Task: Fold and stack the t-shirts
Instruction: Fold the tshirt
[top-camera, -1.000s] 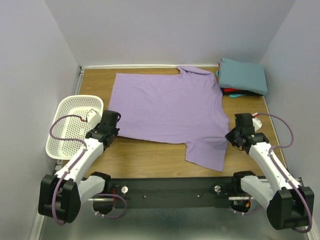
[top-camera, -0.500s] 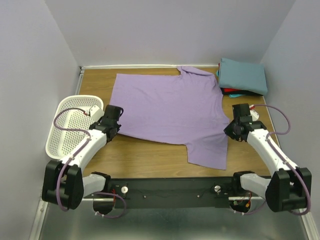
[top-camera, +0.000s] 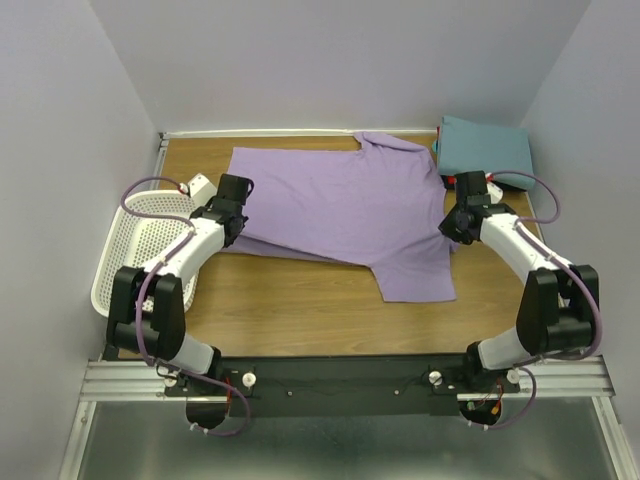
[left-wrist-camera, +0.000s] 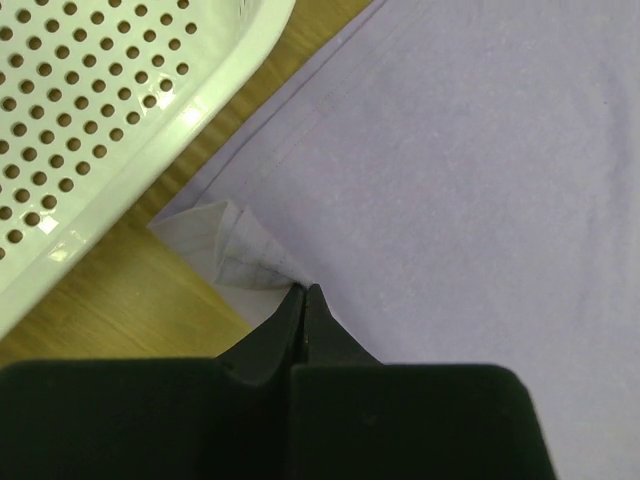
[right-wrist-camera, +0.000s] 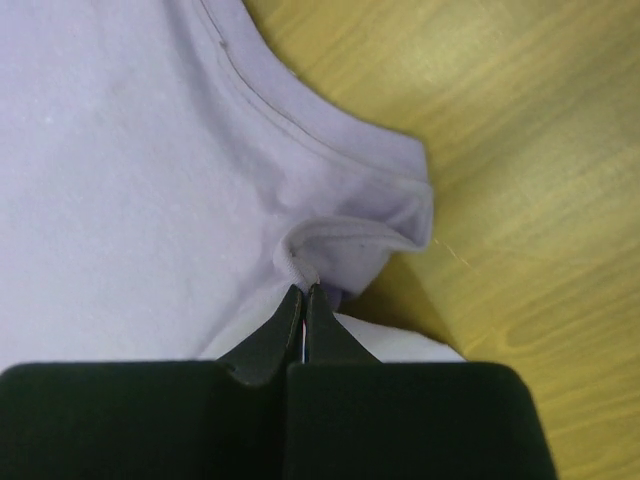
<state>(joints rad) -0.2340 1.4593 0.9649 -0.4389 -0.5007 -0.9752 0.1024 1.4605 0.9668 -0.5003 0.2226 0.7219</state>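
- Top view: the lavender t-shirt (top-camera: 340, 215) lies on the table (top-camera: 300, 310), its near side lifted and stretched between my two grippers. Both of its sleeves sit at the right end, so its long axis runs from my left gripper (top-camera: 236, 218) to my right gripper (top-camera: 452, 226).
- My left gripper is at the hem end and my right at the shoulder end, so each arm is nearer its own end. The folded teal t-shirt (top-camera: 490, 150) sits just beyond my right gripper. The white basket (top-camera: 130, 270) is outboard of my left.
- Left wrist view: the left gripper (left-wrist-camera: 303, 295) is clamped shut on a turned-up corner of the shirt (left-wrist-camera: 450, 180). The cloth spreads ahead and to the right of the tips, and the basket rim (left-wrist-camera: 215, 90) is ahead-left, near but not touching.
- Right wrist view: the right gripper (right-wrist-camera: 303, 292) is pinched shut on a puckered, hemmed edge. I cannot tell whether it is collar or sleeve. The shirt (right-wrist-camera: 120, 170) runs ahead-left, with bare wood (right-wrist-camera: 500, 150) ahead-right.
- Judgement: the fold line should follow the long axis, so both pinches need to travel together and in parallel, or the cloth will skew.
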